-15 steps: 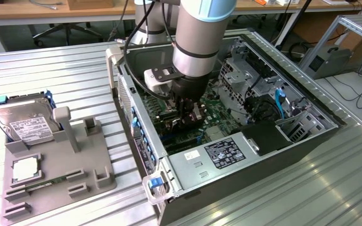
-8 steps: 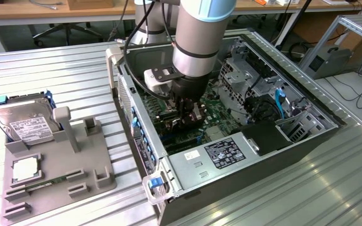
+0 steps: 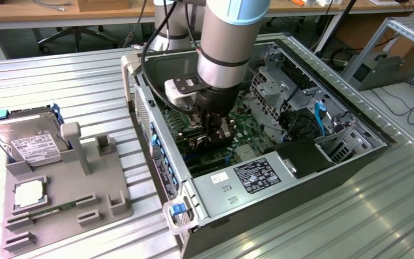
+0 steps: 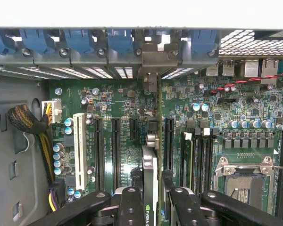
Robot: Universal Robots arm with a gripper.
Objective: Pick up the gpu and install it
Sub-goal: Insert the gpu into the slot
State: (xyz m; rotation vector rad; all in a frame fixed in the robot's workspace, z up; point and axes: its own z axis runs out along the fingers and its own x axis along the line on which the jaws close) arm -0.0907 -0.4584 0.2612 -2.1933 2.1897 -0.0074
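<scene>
Ribbed metal surface (image 3: 351, 205) is carrying the open computer case (image 3: 214, 189), and we are working down inside it. Nearest the wrist camera, our pincer (image 4: 151, 200) is clamping the gpu (image 4: 150, 174) edge-on between its dark fingers (image 4: 132, 205), the card standing upright with its green logo strip showing. Just beyond, we are holding it over the motherboard (image 4: 217, 117), lined up beside a long black expansion slot (image 4: 169, 141); whether its edge is already touching the slot we cannot tell. Farther on, the card's pale bracket (image 4: 153, 63) is meeting the rear wall among the blue slot clips (image 4: 118, 44). To do this well, we are judging that the card should stay square to the slot, the bracket tucked into its opening, and pressure go straight down, not tilted. In the exterior view, the arm (image 3: 225, 48) is reaching into the case, while the hard drive (image 3: 27, 137) is resting in the grey holder (image 3: 63, 216) well apart.
</scene>
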